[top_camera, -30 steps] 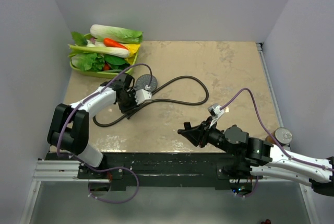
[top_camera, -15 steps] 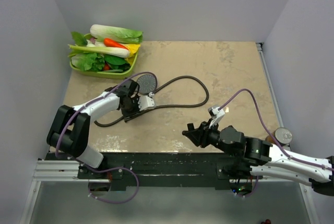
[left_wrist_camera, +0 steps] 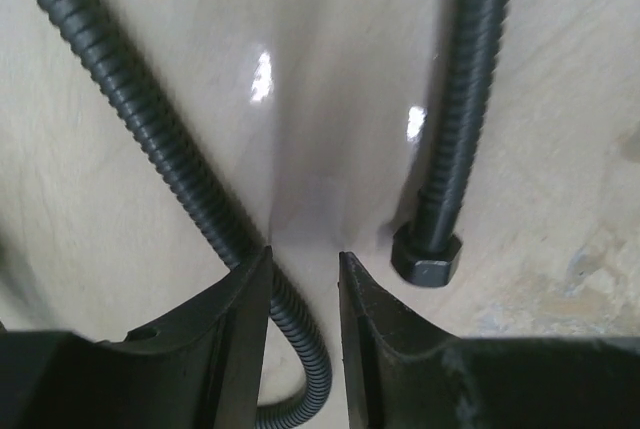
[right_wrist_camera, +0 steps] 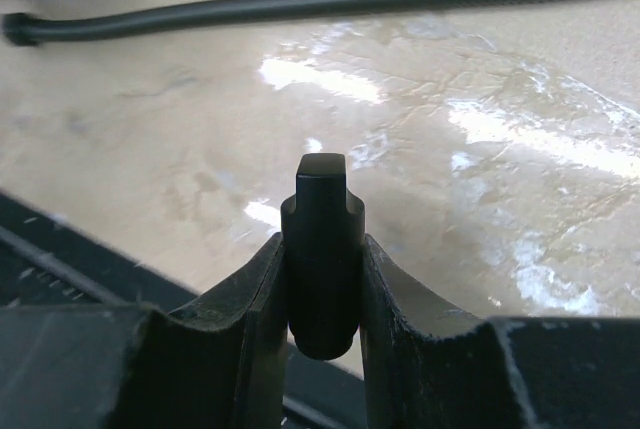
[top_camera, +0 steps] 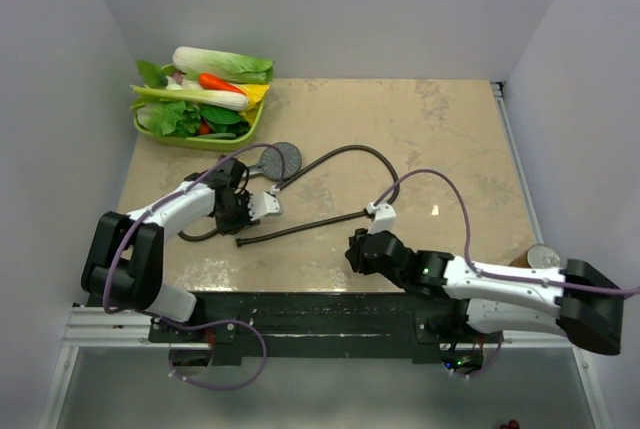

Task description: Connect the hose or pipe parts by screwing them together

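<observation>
Hose (left_wrist_camera: 135, 114) partly hidden by left jaws; right jaws' dark part (right_wrist_camera: 322, 229) unidentifiable.

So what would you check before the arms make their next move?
1. Left gripper empty, jaws slightly apart: ok.
2. Hose nut between those jaws: not ok, it lies beside them.
3. Right gripper firm on its small dark part: ok.
4. Shower head joined to the hose: cannot tell, the left arm hides its handle.
</observation>
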`<move>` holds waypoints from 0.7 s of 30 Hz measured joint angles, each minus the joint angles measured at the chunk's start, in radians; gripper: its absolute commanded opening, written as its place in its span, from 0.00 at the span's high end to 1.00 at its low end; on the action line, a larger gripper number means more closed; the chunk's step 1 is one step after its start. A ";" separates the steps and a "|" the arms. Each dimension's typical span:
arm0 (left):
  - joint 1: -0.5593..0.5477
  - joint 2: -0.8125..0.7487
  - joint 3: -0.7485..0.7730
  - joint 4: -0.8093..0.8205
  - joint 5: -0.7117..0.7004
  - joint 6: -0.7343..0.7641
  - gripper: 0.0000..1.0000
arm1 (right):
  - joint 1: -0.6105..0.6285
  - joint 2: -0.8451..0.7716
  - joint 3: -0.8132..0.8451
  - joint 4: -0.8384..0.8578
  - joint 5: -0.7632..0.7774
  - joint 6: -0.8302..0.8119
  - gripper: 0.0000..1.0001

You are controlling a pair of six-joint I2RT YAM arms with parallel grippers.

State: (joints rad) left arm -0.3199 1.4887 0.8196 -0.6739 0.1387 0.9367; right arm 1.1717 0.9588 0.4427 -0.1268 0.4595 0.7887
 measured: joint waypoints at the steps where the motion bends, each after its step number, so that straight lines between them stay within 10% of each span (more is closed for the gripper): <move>1: 0.019 -0.005 -0.004 -0.002 -0.002 0.011 0.63 | -0.030 0.077 0.002 0.040 -0.016 -0.005 1.00; 21: -0.085 -0.183 -0.163 -0.044 0.188 0.249 0.61 | -0.328 0.673 0.305 0.370 -0.222 -0.087 1.00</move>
State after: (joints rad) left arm -0.4049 1.3060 0.6563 -0.7177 0.3267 1.1854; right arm 0.8436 1.6318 0.7475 0.2436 0.2371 0.7021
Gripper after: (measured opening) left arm 0.388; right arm 0.315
